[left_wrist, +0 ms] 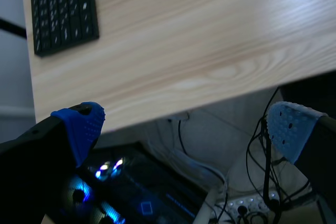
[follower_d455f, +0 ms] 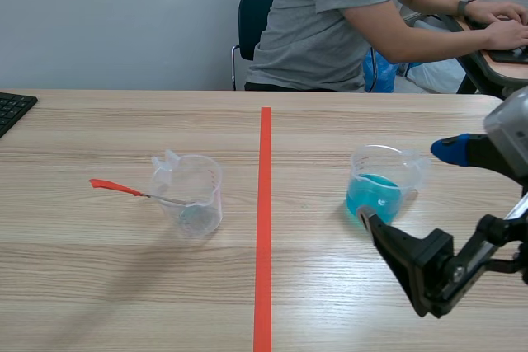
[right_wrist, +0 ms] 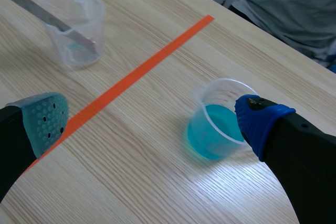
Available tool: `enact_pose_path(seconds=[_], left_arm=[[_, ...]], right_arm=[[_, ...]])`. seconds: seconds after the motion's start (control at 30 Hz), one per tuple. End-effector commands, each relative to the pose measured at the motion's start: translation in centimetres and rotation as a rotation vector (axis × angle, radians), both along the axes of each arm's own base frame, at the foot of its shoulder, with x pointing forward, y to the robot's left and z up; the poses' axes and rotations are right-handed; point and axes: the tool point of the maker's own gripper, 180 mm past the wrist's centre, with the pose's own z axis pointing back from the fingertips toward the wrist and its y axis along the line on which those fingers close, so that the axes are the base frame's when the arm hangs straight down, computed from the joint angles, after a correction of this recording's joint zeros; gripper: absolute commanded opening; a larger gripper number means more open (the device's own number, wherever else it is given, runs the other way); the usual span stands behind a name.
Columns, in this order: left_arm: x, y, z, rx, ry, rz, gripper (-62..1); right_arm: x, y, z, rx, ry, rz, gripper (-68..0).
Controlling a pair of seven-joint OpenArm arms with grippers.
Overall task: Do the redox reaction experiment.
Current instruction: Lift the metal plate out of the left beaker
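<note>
Cup of blue liquid [follower_d455f: 375, 191] [right_wrist: 218, 132] stands upright on the table [follower_d455f: 124, 286], abt a third full. Right gripper [follower_d455f: 406, 184] [right_wrist: 155, 121] is spread wide above and short of it, gripping nothing. Its blue pad sits higher than the cup's rim, the other pad is toward the cup's near side. The blue pad isn't touching the cup.

Clear cup [follower_d455f: 191, 195] [right_wrist: 73, 24] is well apart from the blue cup, across the tape line. A metal tool w/ red handle [follower_d455f: 132, 190] leans in it, handle sticking out on the side away from the blue cup.

Left gripper [left_wrist: 184, 127] is far from the blue cup, off the table's edge by the keyboard [left_wrist: 63, 9] [follower_d455f: 12, 109]. Fingers wide, nothing btwn them.

Person [follower_d455f: 330, 14] sits beyond the blue cup, hands at another desk.
</note>
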Motion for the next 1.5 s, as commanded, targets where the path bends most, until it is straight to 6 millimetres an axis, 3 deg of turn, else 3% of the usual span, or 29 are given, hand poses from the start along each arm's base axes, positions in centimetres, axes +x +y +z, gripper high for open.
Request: enact_pose_path(seconds=[0.0,0.17,0.27,0.43,0.63,1.1,1.47], left_arm=[[-0.4,0.1,-0.2,-0.013,-0.003,0.008,1.4],[-5.2,3.2,-2.3,0.019,0.114,0.098,1.4],[-6.6,3.9,-3.9,0.014,0.157,0.122,1.4],[-9.1,3.4,-8.0,-0.011,0.263,0.121,1.4],[-11.2,1.1,-12.6,-0.059,0.374,0.096,1.4],[-11.6,-4.8,-19.8,-0.151,0.48,0.027,1.4],[-8.0,-9.4,-22.2,-0.226,0.438,-0.035,1.4]], right_arm=[[0.3,0.8,1.1,0.012,-0.04,0.024,0.4],[-0.1,3.3,1.0,0.027,-0.051,0.097,0.4],[-0.3,4.8,1.1,0.03,-0.061,0.14,0.4],[-0.8,6.9,1.3,0.04,-0.08,0.205,0.4],[-1.4,8.3,1.4,0.05,-0.095,0.249,0.4],[-1.5,10.3,2.4,0.08,-0.128,0.308,0.4],[-2.6,13.0,2.5,0.074,-0.151,0.39,0.4]])
